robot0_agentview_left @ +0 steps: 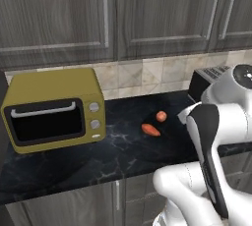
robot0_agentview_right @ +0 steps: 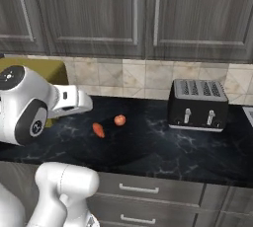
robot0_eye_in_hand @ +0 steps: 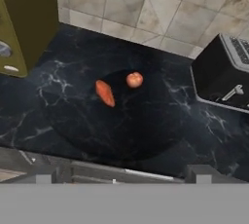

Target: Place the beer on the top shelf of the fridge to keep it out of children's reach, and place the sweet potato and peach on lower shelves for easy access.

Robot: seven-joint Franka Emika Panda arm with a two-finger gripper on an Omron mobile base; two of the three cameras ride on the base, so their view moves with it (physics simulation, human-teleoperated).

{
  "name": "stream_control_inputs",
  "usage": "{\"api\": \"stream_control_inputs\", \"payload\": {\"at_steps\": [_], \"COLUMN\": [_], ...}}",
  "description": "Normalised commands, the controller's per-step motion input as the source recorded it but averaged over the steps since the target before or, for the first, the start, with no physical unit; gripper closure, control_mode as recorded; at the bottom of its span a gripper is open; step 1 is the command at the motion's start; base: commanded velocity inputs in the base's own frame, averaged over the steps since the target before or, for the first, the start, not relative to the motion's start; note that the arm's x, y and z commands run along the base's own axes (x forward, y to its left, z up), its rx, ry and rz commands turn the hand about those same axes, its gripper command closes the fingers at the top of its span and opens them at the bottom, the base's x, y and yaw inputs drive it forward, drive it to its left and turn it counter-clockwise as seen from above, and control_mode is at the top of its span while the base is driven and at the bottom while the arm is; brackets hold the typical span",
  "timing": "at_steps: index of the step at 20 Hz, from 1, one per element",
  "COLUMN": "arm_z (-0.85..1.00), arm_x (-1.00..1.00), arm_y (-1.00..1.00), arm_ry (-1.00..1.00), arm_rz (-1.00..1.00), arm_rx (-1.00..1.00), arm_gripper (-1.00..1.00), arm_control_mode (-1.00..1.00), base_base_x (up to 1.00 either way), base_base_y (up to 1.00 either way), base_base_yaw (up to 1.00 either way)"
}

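Clearly nothing is held yet: the jaws stand wide apart and empty, high above the bench (robot0_eye_in_hand: 58,121), their fingertips (robot0_eye_in_hand: 43,178) framing the produce from well back.

Straight ahead of and below the jaws lies one sweet potato (robot0_eye_in_hand: 105,93), and just beyond it, near but not touching, one peach (robot0_eye_in_hand: 134,79).

By my judgement the sweet potato is stiff, light and dry-skinned, so it should not slip; take it across the thick middle, the jaws square to its long axis (the tapered ends would squirt out). The peach looks round, soft-fleshed and liable to roll, so close on its widest girth from above, gently.

Off to the sides: one toaster oven, one toaster (robot0_eye_in_hand: 223,72).
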Motion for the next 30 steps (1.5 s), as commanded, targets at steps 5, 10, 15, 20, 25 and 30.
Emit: {"api": "stream_control_inputs", "payload": {"at_steps": [5,10,15,20,25,30], "arm_z": [-0.74,-0.59,-0.43,-0.35,-0.38,-0.48], "arm_x": [0.61,0.62,0.53,0.56,0.53,0.50], "arm_y": [0.24,0.26,0.06,0.00,0.00,0.00], "arm_ry": [0.19,0.22,0.19,0.14,0.05,0.00], "arm_rz": [0.00,0.00,0.01,0.01,0.01,0.02], "arm_rx": [0.00,0.00,0.04,0.08,0.06,0.05], "arm_gripper": [-1.00,-1.00,-1.00,-1.00,-1.00,-1.00], "arm_control_mode": [-1.00,-1.00,-1.00,-1.00,-1.00,-1.00], "base_base_x": [0.00,0.00,0.00,0.00,0.00,0.00], "base_base_y": [0.00,0.00,0.00,0.00,0.00,0.00], "base_base_yaw": [0.00,0.00,0.00,0.00,0.00,0.00]}}
